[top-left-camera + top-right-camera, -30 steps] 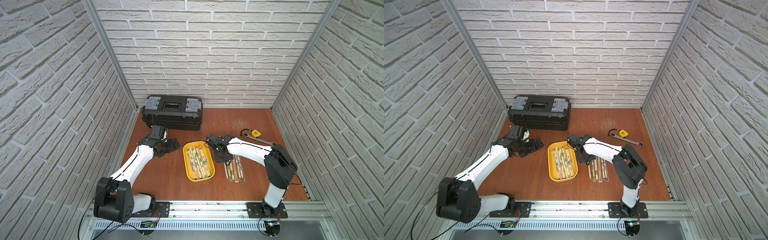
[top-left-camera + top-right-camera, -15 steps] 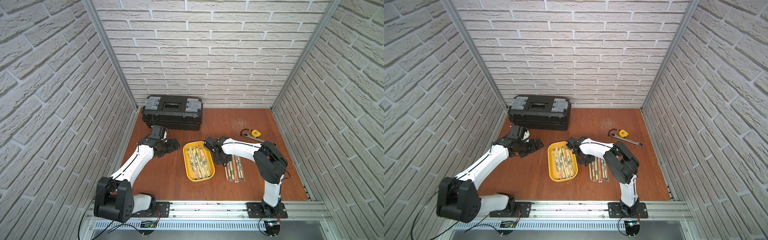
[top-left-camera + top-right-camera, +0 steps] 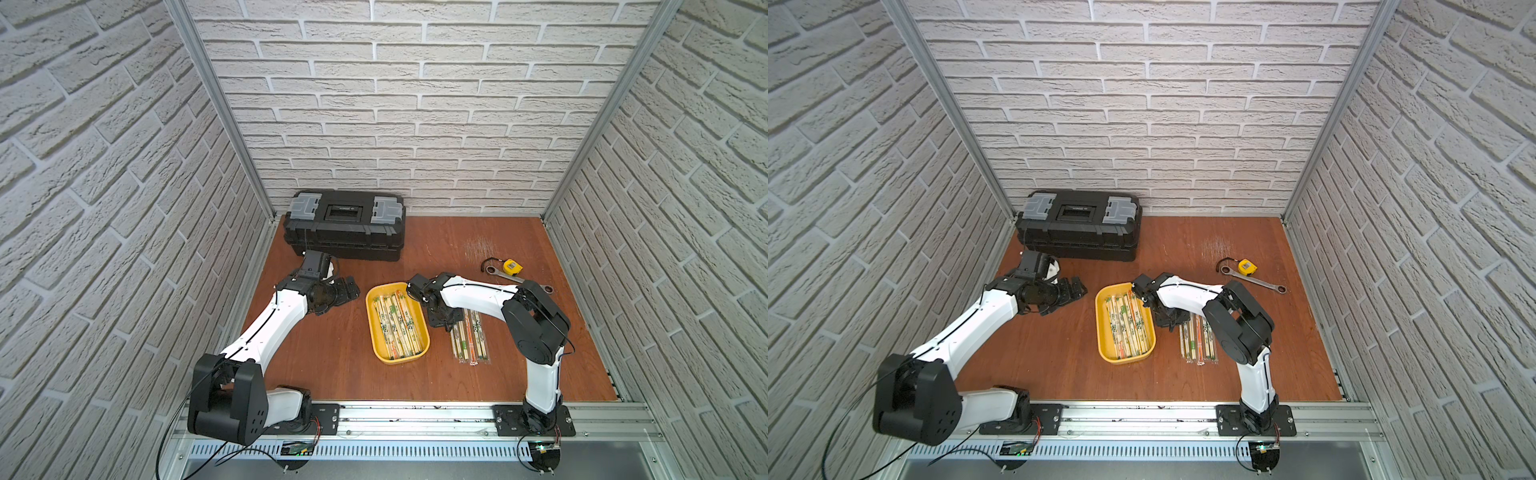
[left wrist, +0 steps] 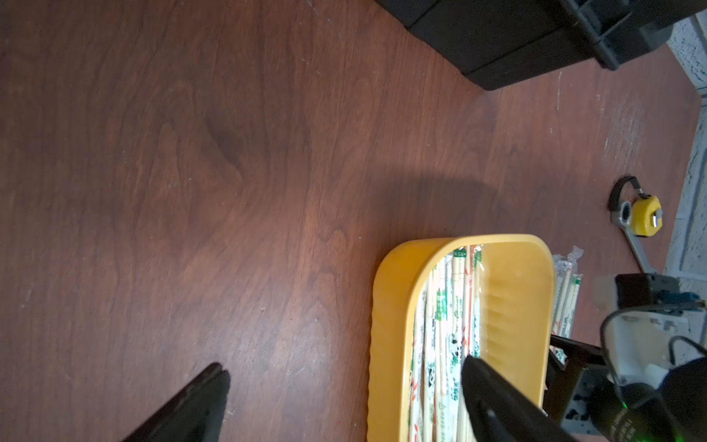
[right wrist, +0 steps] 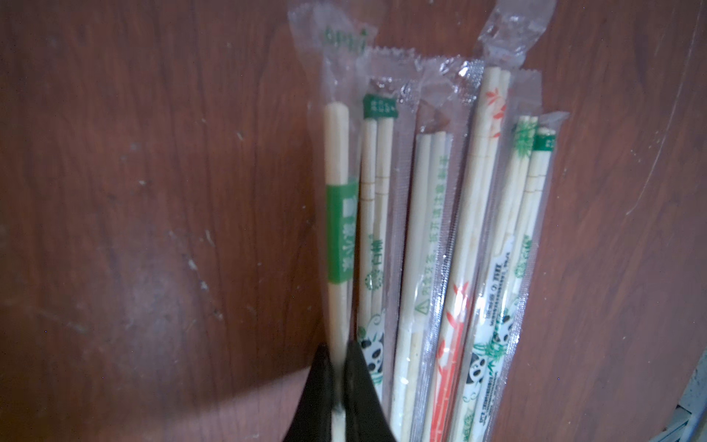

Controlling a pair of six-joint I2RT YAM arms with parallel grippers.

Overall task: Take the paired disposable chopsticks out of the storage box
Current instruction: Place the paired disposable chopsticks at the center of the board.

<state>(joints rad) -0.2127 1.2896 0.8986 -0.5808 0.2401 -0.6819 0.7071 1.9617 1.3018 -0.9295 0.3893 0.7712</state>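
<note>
- Starting at my left: my left gripper hangs spread wide and grasps nothing; it is low over the reddish wooden table, in front of the black toolbox with grey latches, near the storage box but apart from it
- the storage box sits mid-table; shallow yellow plastic, rectangular, with rounded corners and a low smooth rim; a ribbed strip of its floor shows bare along one long side
- inside it the paired disposable chopsticks lie lengthwise, side by side; thin pale bamboo in clear crinkled sleeves printed with green, orange and black-and-white pandas
- my right gripper is just right of the box, outside its rim; it is clenched on the green-banded pair, black fingers pinching it partway along; whether that pair is lifted off the wood I cannot tell
- the row of sleeved pairs lies flat beside the held one, packed edge to edge, parallel to the box
- far right, a steel wrench and a small yellow tape measure lie together, well apart from the chopsticks
</note>
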